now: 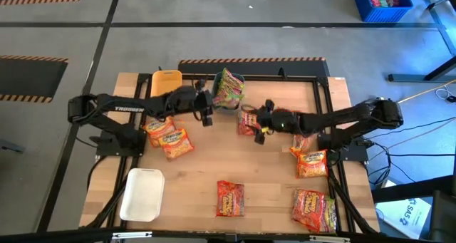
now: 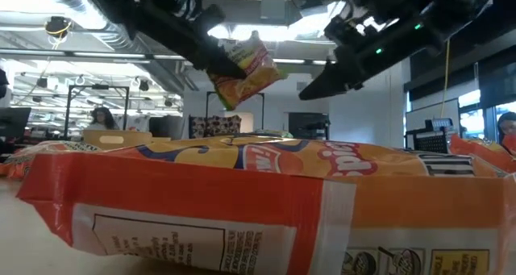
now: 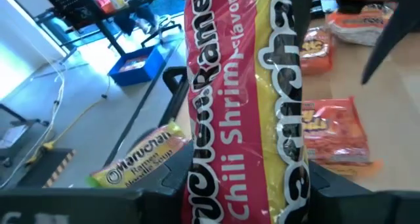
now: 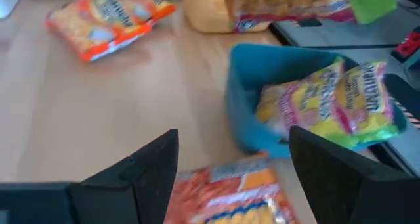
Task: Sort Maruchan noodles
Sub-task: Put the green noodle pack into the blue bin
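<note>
My left gripper [image 3: 262, 184] clamps a red and yellow chili shrimp packet [image 3: 246, 99], which fills the left wrist view; the low and right wrist views show that packet [image 2: 246, 69] hanging high above the table. From above, my left gripper [image 1: 206, 109] sits toward twelve o'clock of the table, just beside the blue-grey tray [image 1: 239, 104], and a green-edged packet [image 1: 228, 88] covers that tray there. My right wrist view looks into the tray [image 4: 246, 99], where a green-edged packet [image 4: 328, 106] lies inside. My right gripper [image 4: 230, 171] stands with fingers wide and empty over an orange packet [image 4: 223, 198] near the table's centre. More packets lie at nine o'clock [image 1: 167, 136], six o'clock [image 1: 230, 198] and four o'clock [image 1: 313, 209]. The yellow tray [image 1: 166, 81] sits at eleven o'clock, the white tray [image 1: 142, 194] at seven.
</note>
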